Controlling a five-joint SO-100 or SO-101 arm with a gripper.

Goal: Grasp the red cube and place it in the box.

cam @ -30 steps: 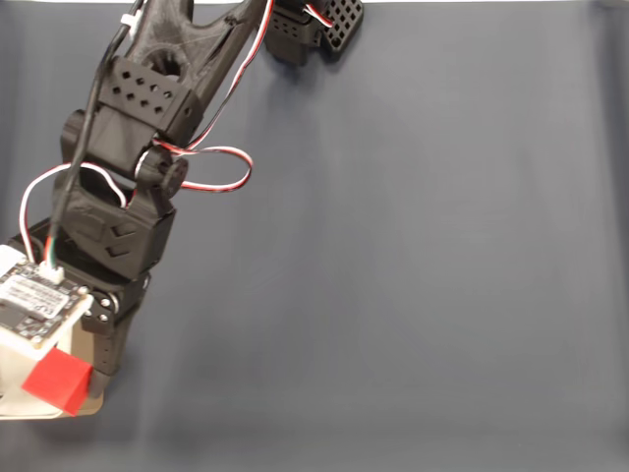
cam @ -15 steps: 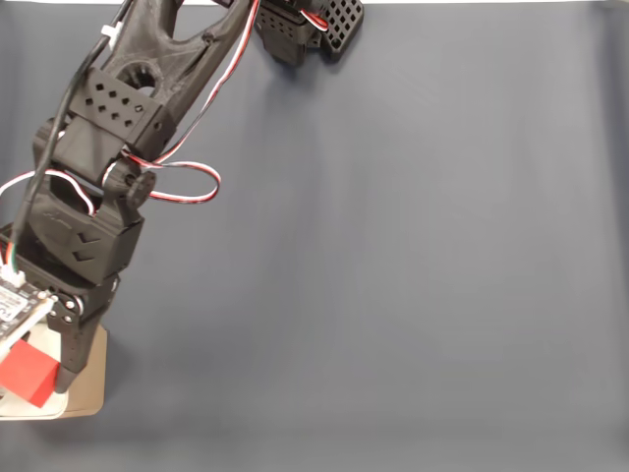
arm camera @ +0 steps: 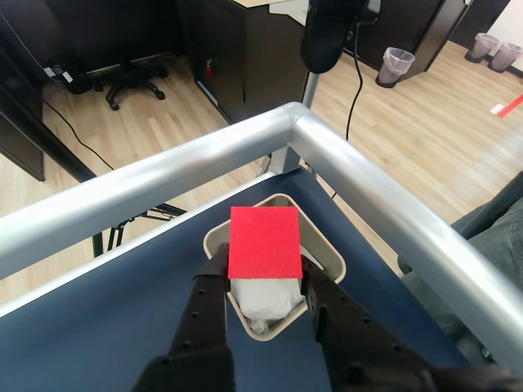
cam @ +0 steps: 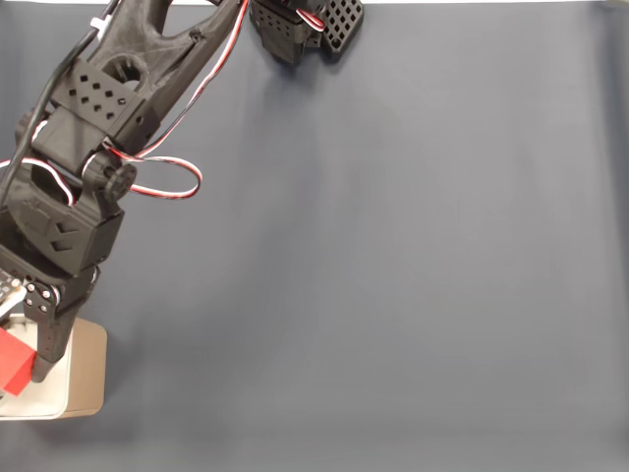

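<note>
In the fixed view my arm (cam: pixel 88 147) covers part of the box (cam: pixel 84 379), and the left edge cuts off both the box and the cube (cam: pixel 12 366), so only part of the red cube shows there. In the wrist view the cube (arm camera: pixel 263 242) hides much of the box's white inside, and my own body fills the bottom edge.

My jaws (arm camera: pixel 263 282) are closed on the cube, one finger (arm camera: pixel 209 294) pressed to each side, holding it above the box (arm camera: pixel 327 253), over its opening.

Compared with a second ago, my arm has swung further left in the fixed view; the cube, then plainly seen over the box's right part, now sits partly out of frame.

The surface (cam: pixel 393 275) is a dark blue-grey cloth. A silver rail (arm camera: pixel 163 188) frames its corner, just behind the box. Beyond lie a wood floor (arm camera: pixel 409 122), a black office chair (arm camera: pixel 135 82) and a small bin (arm camera: pixel 396 64).
</note>
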